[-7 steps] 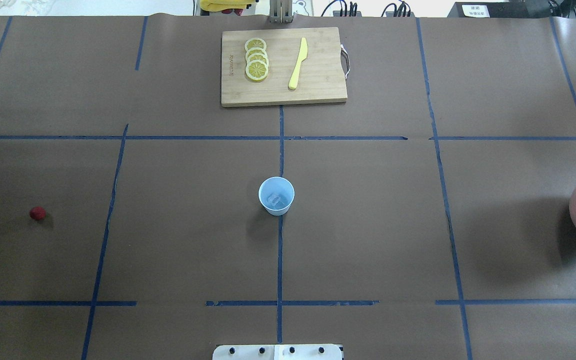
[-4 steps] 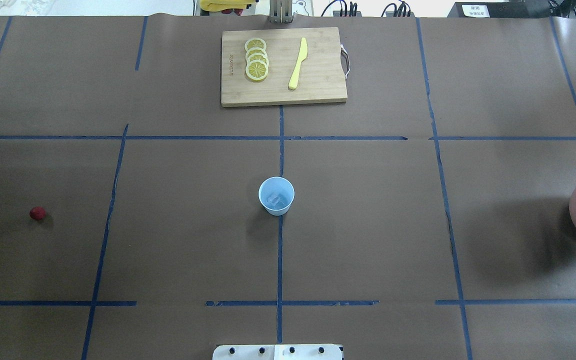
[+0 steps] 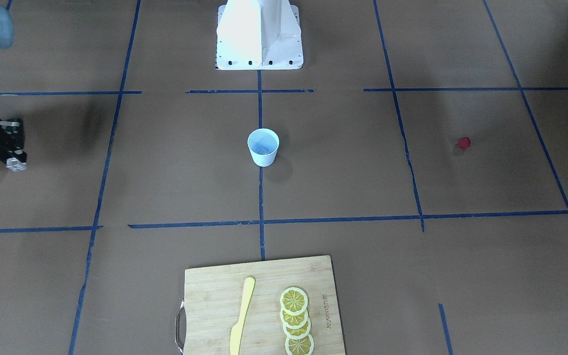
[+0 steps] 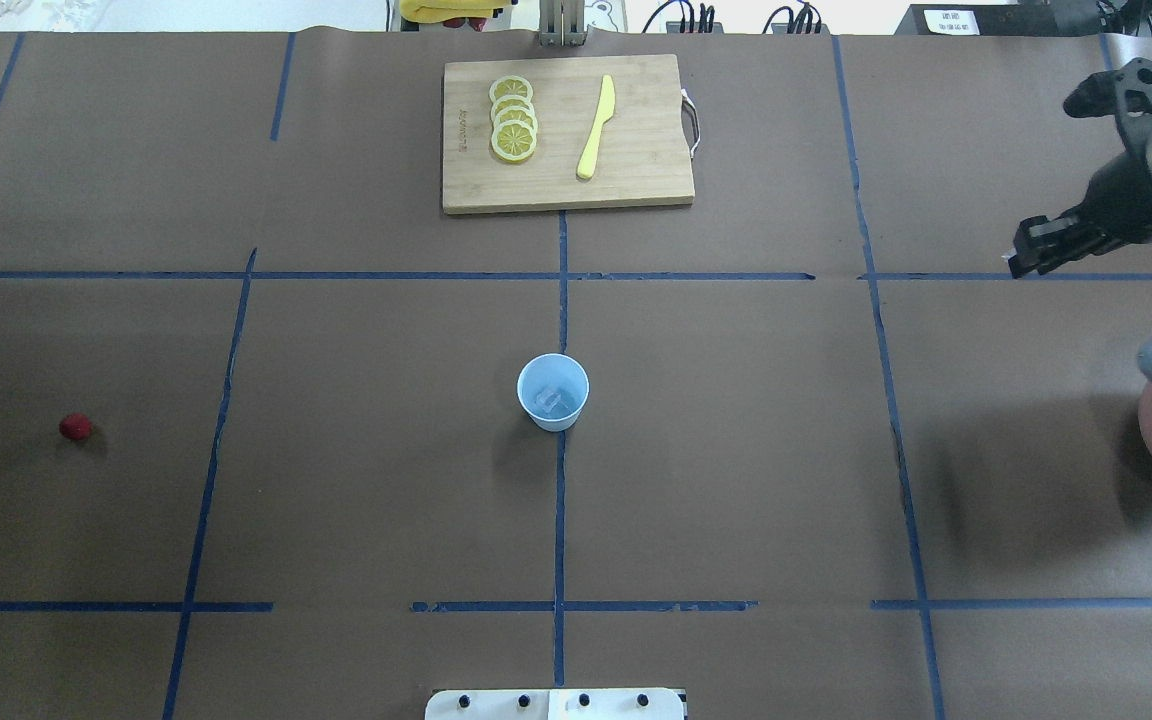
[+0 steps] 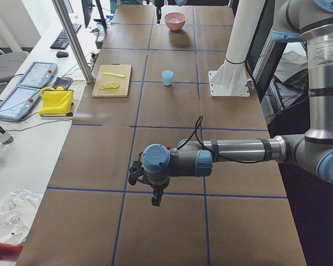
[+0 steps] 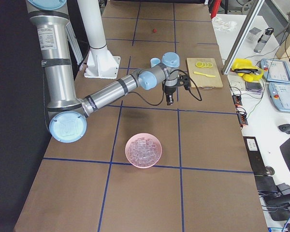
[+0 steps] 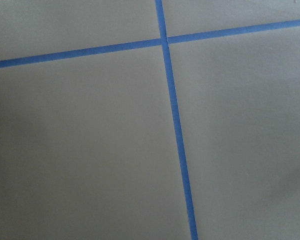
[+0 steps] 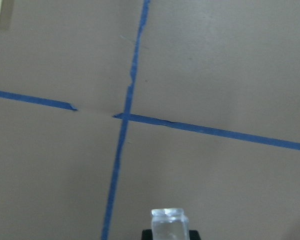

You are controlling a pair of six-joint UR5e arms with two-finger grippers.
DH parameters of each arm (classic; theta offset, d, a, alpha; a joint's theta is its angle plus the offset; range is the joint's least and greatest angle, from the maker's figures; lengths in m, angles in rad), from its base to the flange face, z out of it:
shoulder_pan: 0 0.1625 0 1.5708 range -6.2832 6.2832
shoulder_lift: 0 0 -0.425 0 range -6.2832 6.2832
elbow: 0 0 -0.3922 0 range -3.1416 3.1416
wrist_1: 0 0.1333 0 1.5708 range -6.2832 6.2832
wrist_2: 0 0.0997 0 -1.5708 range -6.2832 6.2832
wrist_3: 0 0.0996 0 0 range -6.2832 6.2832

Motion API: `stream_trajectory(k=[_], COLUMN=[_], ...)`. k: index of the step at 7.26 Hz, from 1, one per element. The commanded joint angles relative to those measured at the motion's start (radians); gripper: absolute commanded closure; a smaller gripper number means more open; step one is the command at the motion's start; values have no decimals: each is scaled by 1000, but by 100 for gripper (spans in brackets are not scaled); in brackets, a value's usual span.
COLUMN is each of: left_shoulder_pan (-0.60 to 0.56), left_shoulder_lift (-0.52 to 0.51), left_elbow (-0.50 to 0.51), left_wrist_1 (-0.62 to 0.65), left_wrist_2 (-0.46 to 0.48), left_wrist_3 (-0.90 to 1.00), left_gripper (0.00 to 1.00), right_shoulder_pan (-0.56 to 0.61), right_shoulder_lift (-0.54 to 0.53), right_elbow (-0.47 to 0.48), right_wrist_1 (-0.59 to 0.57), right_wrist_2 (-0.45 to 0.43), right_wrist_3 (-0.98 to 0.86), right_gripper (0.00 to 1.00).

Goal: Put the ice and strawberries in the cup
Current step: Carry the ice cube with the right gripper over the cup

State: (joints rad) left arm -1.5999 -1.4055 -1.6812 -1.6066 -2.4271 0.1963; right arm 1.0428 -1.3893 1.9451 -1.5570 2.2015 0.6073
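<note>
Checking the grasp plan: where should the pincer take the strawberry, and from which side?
Across the widest middle of the strawberry, straight down from above. It is small, round and lies low on the table with nothing near it, so a sideways approach would likely scrape the table; any finger direction looks equally good.

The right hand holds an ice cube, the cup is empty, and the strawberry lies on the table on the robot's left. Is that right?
Not quite. The cup is not empty: the overhead view shows an ice cube already inside it. The rest stands: the right hand holds another ice cube, and the strawberry lies on the table on the robot's left.
</note>
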Motion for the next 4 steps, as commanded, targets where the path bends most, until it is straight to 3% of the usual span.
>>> stream_trajectory(k=[1, 4], left_shoulder_pan=[0, 0], left_shoulder_lift=[0, 0], left_elbow=[0, 1], left_wrist_1=[1, 4], left_wrist_2=[-20, -20], left_wrist_3=[0, 0], left_gripper=[0, 0], right_shoulder_pan=[-203, -441], right_shoulder_lift=[145, 431], right_elbow=[-6, -110], right_wrist_1=[-23, -154], right_wrist_2=[-95, -300], right_wrist_3=[280, 564], right_gripper=[100, 100])
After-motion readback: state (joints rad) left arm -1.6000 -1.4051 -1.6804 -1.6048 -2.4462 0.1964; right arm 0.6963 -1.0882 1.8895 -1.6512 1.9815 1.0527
